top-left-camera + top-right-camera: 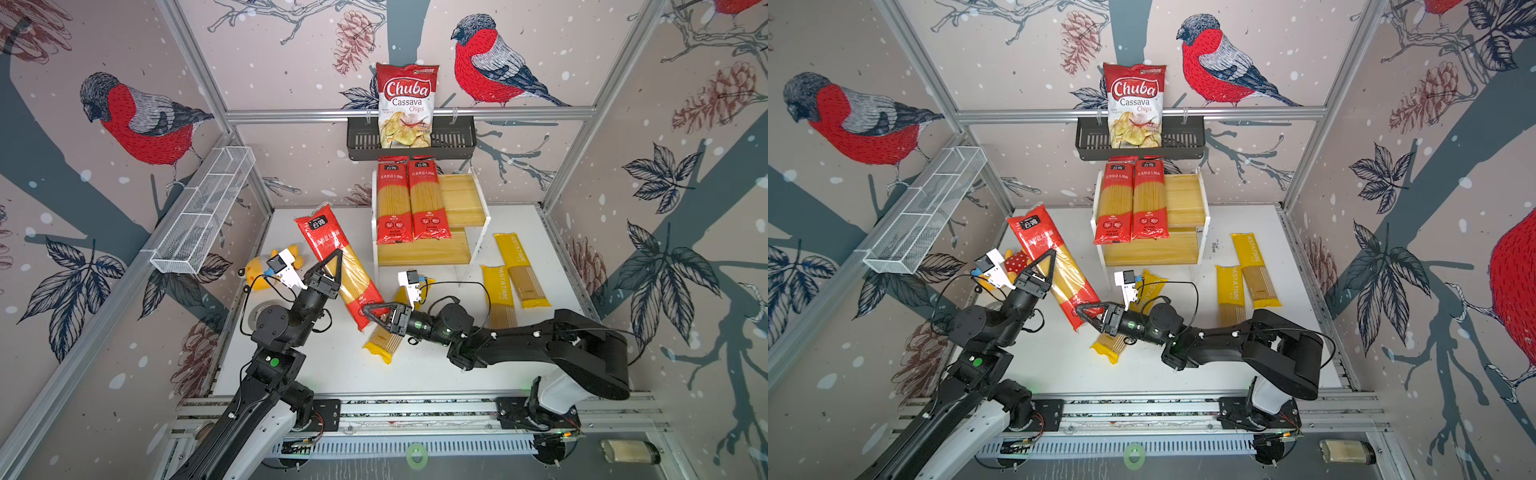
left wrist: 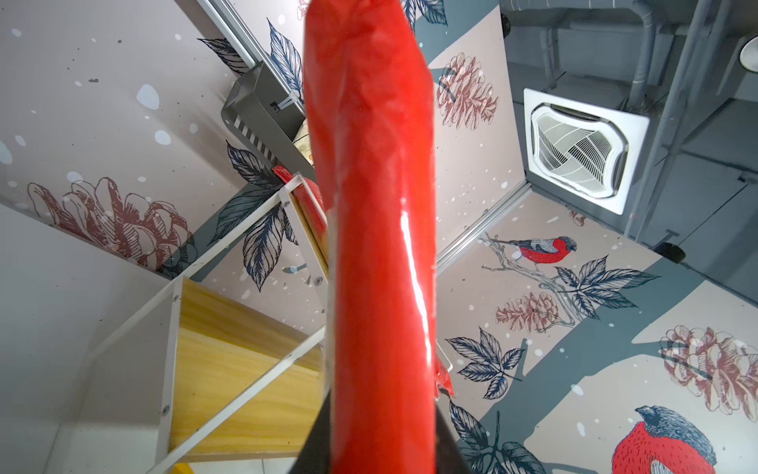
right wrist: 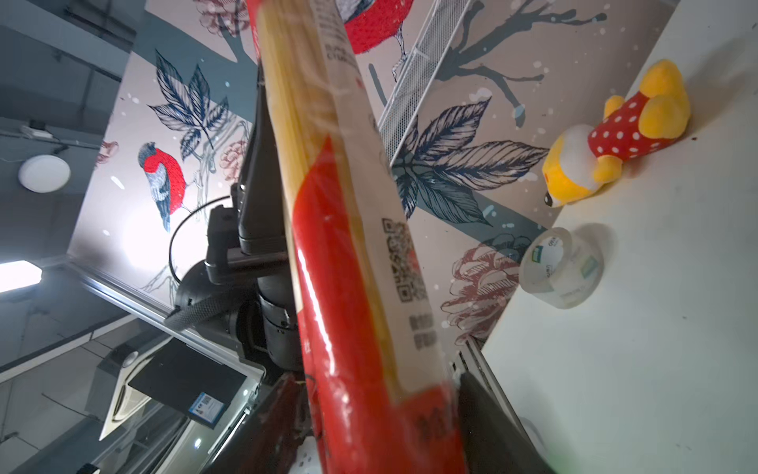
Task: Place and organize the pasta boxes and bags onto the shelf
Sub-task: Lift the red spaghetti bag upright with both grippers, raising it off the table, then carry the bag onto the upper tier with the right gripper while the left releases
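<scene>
The left gripper (image 1: 338, 258) is pressed together on a red spaghetti pack (image 1: 357, 278), pinching it across its narrow width near mid-length. The pack slants in front of the shelf (image 1: 461, 195), off the shelf's left front corner, and appears lifted clear of the table (image 1: 316, 365). The right gripper (image 1: 368, 311) straddles the pack's end farthest from the shelf. In the right wrist view the pack (image 3: 340, 266) runs between the jaws, but I cannot tell whether they press on it. Two other red packs (image 1: 409, 203) lie side by side on the shelf's left half, overhanging the lower board. Three yellow packs (image 1: 519, 270) lie on the table, two just right of the shelf's front and one farther out in front. The pack looks light and stiff along its length, yet the dry strands are brittle and the glossy film is probably slick. A hold near the balance point, with the far end steadied, should stop it from swinging or sliding.
</scene>
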`<state>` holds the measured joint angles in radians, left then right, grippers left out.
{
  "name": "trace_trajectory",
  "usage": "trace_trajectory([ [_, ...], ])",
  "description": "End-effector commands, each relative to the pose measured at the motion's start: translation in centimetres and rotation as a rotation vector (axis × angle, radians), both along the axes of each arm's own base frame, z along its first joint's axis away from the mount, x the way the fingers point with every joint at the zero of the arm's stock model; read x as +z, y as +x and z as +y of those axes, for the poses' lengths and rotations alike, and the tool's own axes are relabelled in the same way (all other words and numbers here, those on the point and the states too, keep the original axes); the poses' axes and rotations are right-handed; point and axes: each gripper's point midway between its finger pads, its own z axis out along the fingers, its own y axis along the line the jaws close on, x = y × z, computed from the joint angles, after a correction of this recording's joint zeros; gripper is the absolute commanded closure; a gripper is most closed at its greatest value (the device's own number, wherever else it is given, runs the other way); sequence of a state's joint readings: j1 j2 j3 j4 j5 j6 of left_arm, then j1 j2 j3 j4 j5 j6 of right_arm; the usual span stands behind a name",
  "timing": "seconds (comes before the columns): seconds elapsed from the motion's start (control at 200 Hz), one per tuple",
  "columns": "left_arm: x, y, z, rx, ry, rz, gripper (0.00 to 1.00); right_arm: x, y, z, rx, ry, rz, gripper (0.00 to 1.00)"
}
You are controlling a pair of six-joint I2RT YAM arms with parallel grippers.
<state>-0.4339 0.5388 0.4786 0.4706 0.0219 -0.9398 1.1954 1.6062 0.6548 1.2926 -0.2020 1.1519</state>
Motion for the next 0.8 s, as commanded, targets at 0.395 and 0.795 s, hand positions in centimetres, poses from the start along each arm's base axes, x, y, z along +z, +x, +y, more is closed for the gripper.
trace_trajectory([
  [0.395, 4.6, -2.6, 1.8, 0.004, -0.163, -0.172, 0.45, 7.8, 0.2, 0.1, -0.128, 0.109, -0.179, 0.86],
  [0.795, 4.6, -3.1, 0.0, -0.077, -0.079, -0.191, 0.24, 14.3, 2.8, -2.9, -0.191, 0.212, -0.251, 0.94],
])
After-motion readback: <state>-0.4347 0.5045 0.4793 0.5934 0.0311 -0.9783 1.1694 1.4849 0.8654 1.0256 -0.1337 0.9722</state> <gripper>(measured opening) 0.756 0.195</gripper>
